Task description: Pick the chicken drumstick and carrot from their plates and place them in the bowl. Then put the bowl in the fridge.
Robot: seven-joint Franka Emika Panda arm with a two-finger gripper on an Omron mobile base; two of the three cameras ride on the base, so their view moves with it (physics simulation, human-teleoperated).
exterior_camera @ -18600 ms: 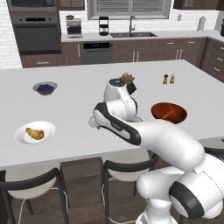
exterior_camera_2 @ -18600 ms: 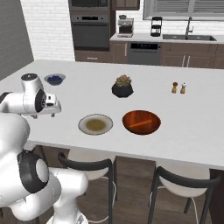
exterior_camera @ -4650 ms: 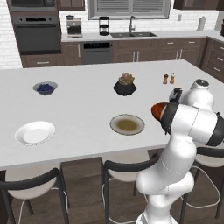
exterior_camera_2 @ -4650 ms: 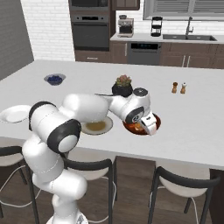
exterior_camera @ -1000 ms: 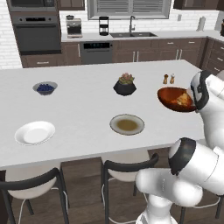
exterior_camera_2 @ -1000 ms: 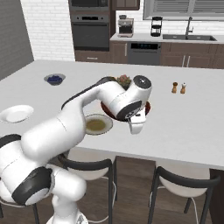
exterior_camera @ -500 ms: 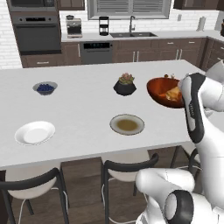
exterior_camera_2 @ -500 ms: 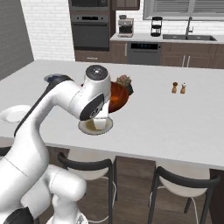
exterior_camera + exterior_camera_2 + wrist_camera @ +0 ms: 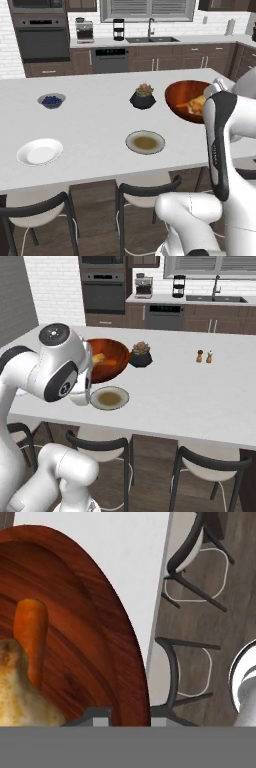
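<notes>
Hand view: the carrot [image 9: 31,637] and chicken drumstick [image 9: 17,687] lie inside the bowl [image 9: 107,642], so loading looks done. Fingers [image 9: 95,717] pinch the bowl's rim, lifted above the bench [image 9: 95,125]; the fridge step remains.

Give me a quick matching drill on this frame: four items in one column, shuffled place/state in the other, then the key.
Items:
1. carrot
2. white plate
3. grey-tan plate
4. blueberry bowl

Place or state:
A. bare, near the front-left edge of the counter
B. inside the reddish-brown bowl, beside the chicken drumstick
C. on the counter, holding dark blue berries
D. bare, brownish centre, in front of the plant pot

Pairs: 1-B, 2-A, 3-D, 4-C
</notes>
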